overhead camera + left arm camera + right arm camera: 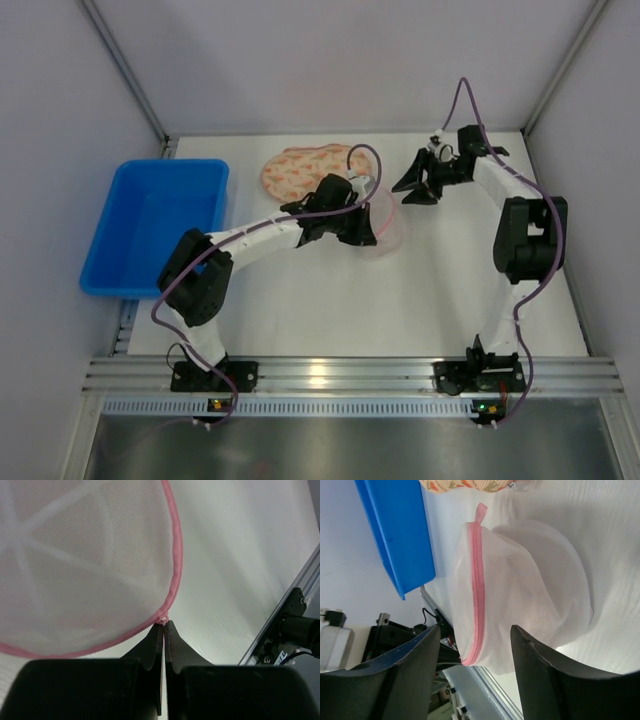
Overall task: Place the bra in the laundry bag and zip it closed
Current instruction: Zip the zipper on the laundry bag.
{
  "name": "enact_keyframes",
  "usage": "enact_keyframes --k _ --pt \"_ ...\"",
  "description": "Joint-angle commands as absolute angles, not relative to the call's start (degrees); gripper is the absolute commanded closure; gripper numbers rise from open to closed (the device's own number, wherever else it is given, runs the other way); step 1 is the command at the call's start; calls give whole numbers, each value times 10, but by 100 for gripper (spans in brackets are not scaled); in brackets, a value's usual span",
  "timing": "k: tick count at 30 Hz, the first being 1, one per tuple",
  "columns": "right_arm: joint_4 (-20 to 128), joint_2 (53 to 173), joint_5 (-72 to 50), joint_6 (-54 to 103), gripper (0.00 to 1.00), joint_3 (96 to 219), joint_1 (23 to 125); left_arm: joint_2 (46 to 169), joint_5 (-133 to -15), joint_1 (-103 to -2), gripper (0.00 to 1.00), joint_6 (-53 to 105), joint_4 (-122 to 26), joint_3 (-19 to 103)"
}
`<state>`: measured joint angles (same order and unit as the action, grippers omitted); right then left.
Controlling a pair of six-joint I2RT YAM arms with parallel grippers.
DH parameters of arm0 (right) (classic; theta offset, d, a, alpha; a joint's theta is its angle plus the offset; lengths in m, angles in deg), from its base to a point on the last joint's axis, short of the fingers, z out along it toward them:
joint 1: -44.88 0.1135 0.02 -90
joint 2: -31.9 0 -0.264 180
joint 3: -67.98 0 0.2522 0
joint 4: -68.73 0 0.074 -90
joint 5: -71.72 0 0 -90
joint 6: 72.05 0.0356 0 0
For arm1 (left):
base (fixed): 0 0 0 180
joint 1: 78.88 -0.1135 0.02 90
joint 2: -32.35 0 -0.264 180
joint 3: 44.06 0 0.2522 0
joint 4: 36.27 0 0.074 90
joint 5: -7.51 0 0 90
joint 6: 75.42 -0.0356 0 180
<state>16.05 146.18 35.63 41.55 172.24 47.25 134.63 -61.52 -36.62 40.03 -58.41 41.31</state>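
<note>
The laundry bag (385, 228) is a white mesh pouch with a pink zipper (476, 580), lying mid-table. My left gripper (368, 228) is shut on the pink zipper edge (164, 621) of the bag (85, 565), the tips pinching a small tab there. The bra (305, 168), peach with an orange pattern, lies flat on the table behind the bag, outside it. Only its edge (470, 485) shows in the right wrist view. To the right of the bag, my right gripper (415, 186) hangs open and holds nothing. The bag (530, 595) shows beyond its jaws (476, 630), apart from them.
A blue plastic bin (155, 225) stands at the table's left side, also in the right wrist view (395, 530). The aluminium rail (330, 375) with both arm bases runs along the near edge. White walls close in the back and sides.
</note>
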Motion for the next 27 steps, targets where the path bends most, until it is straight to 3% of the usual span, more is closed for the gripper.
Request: enact_keyframes --k 1,10,22,23,26,27 --pt "129 1417 346 379 40 1740 459 1367 -603 -360 100 397 -585 481" --pt "114 1326 370 376 42 1606 455 1422 -603 -336 100 401 -579 552" --pt "130 1368 368 385 51 1593 504 1409 -614 -327 100 385 -579 542" --pt "132 1372 371 385 67 1600 503 1404 -617 -327 100 384 -579 536" --pt "130 1385 366 386 99 1621 504 1381 -620 -327 100 380 -579 500" --pt "122 1394 366 384 100 1629 502 1372 -624 -327 100 380 -579 490"
